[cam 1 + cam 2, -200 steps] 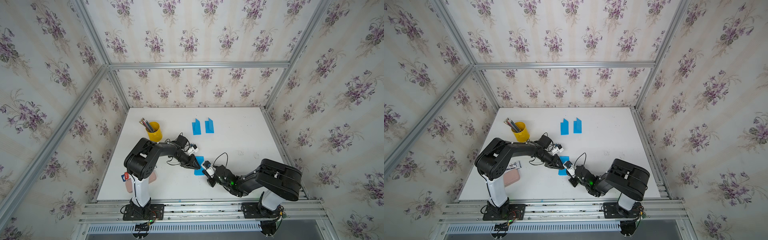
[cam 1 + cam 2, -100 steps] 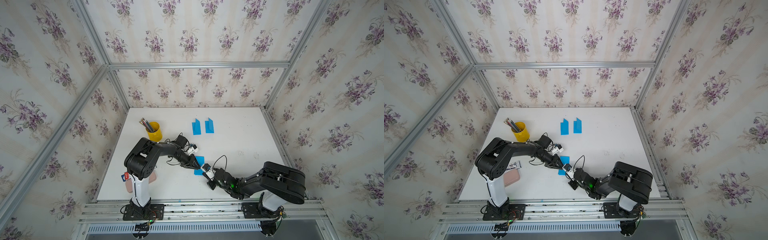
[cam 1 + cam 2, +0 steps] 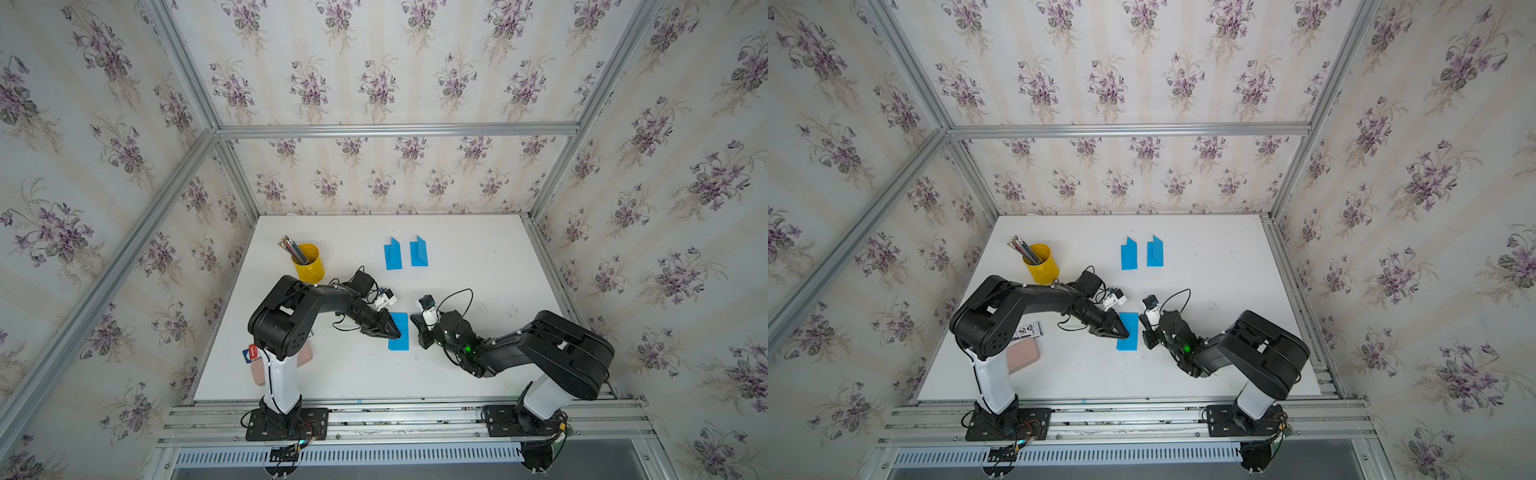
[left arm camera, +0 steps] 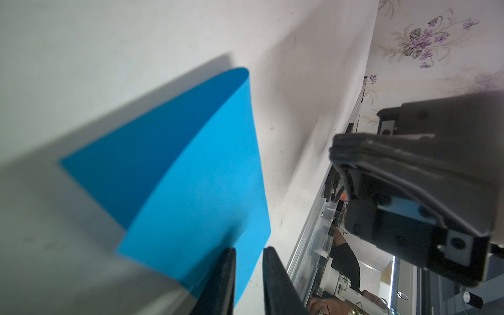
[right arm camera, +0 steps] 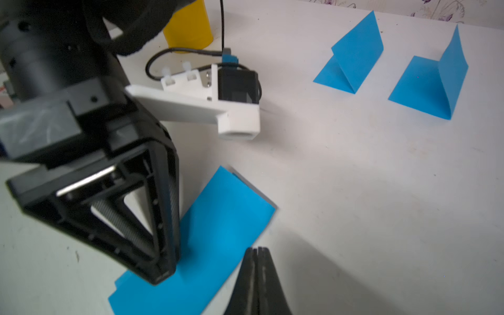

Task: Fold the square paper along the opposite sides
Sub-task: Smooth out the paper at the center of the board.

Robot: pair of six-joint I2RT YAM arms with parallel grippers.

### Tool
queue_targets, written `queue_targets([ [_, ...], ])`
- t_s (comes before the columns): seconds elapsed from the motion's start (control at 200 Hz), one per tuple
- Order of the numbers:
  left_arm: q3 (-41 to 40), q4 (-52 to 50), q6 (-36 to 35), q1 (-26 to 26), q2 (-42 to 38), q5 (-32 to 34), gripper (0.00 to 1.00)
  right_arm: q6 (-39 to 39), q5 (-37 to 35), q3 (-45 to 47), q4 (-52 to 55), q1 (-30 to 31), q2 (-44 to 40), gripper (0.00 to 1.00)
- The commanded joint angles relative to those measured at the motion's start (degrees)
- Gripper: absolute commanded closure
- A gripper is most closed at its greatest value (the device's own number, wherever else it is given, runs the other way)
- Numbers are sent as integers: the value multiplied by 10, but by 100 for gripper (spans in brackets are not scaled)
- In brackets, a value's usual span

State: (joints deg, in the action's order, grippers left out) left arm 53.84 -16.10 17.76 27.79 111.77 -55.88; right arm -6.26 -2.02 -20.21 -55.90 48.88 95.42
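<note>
The blue square paper point(image 3: 399, 331) point(image 3: 1128, 331) lies folded in half on the white table point(image 3: 478, 270), a narrow strip between both arms. In the left wrist view the paper's point(image 4: 191, 177) upper layer arches loosely over the lower one. My left gripper point(image 3: 395, 332) point(image 4: 248, 272) rests its tips on the strip's left side, jaws a narrow gap apart with the paper's edge showing between them. My right gripper point(image 3: 413, 319) point(image 5: 256, 251) is shut, empty, its tip at the paper's point(image 5: 218, 231) right long edge, towards the far end.
A yellow cup point(image 3: 307, 259) of pencils stands at the back left. Two folded blue papers point(image 3: 392, 253) point(image 3: 418, 251) stand half open at the back middle. A pink case point(image 3: 1022, 353) and a small card point(image 3: 1027, 330) lie by the left arm's base.
My right gripper has moved along the paper's right edge, from its near end towards the far end. The left gripper stays on the paper.
</note>
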Motion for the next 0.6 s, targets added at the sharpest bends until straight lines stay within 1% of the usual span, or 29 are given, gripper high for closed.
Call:
queue_targets([
  [0.0, -14, -79, 3, 1, 17, 234, 74, -30, 47, -28, -83, -10, 43, 100],
  [0.115, -17, -77, 5, 1, 18, 233, 74, -51, 62, -42, -101, -10, 82, 100],
  [0.34, -21, -73, 14, 1, 19, 229, 75, -75, 56, -42, -114, -16, 144, 100],
  [0.594, -33, -61, 30, 1, 12, 230, 76, -78, 49, -64, -64, -38, 151, 100],
])
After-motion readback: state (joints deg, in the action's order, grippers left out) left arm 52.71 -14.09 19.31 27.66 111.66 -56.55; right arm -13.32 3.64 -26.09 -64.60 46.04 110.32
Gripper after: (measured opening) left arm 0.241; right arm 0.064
